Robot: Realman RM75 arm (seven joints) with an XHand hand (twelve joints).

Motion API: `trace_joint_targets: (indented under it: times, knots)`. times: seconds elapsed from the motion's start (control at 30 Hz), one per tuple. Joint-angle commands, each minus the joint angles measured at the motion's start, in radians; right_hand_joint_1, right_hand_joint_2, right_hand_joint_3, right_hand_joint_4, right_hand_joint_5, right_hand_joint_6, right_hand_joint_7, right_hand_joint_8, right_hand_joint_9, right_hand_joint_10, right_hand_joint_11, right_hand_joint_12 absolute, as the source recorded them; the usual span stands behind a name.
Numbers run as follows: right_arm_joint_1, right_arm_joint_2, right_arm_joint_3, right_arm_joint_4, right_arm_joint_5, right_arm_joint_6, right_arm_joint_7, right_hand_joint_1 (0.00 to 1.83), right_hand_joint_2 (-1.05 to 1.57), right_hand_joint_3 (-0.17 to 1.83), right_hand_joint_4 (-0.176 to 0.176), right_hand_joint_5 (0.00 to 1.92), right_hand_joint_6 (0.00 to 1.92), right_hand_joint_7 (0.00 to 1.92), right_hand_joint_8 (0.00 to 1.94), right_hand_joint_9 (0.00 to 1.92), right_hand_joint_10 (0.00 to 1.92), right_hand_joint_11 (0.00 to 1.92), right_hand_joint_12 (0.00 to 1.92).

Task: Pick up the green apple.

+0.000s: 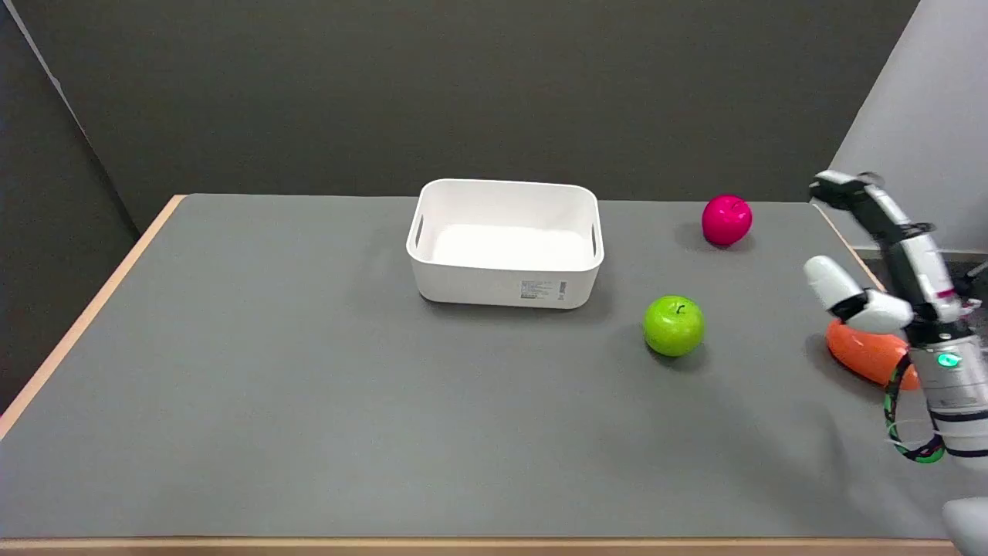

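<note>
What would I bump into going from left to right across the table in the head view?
White bin → green apple → pink apple → robot hand, open in the air, with an orange thing behind it.

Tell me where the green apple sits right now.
In the head view, the green apple rests on the grey table, right of centre, just right of the white bin and nearer the camera than the pink apple.
</note>
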Motion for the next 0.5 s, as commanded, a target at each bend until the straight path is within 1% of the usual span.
trace_joint_targets:
  times: [0.03,0.1,0.2,0.4,0.47,0.5]
  knots:
    - [-0.033,0.037,0.034,0.302,-0.448,-0.594,-0.31,0.51,0.56,0.94,0.004,0.23,0.5,0.29,0.5,0.13,0.74,0.0,1.0]
    - [-0.018,0.044,0.034,0.327,-0.501,-0.656,-0.303,0.48,0.54,0.93,0.006,0.22,0.49,0.26,0.48,0.1,0.72,0.0,0.96]
    - [-0.012,0.05,0.034,0.374,-0.537,-0.726,-0.302,0.45,0.53,0.92,0.008,0.21,0.49,0.24,0.46,0.07,0.7,0.0,0.92]
    - [-0.045,0.053,0.034,0.446,-0.545,-0.828,-0.3,0.42,0.52,0.91,0.009,0.19,0.47,0.2,0.41,0.01,0.65,0.0,0.86]
    - [-0.058,0.05,0.042,0.474,-0.542,-0.851,-0.3,0.44,0.56,0.82,0.01,0.22,0.4,0.22,0.32,0.01,0.63,0.0,0.84]
    - [-0.067,0.049,0.049,0.489,-0.541,-0.861,-0.3,0.43,0.54,0.86,0.009,0.21,0.43,0.2,0.36,0.01,0.62,0.0,0.84]
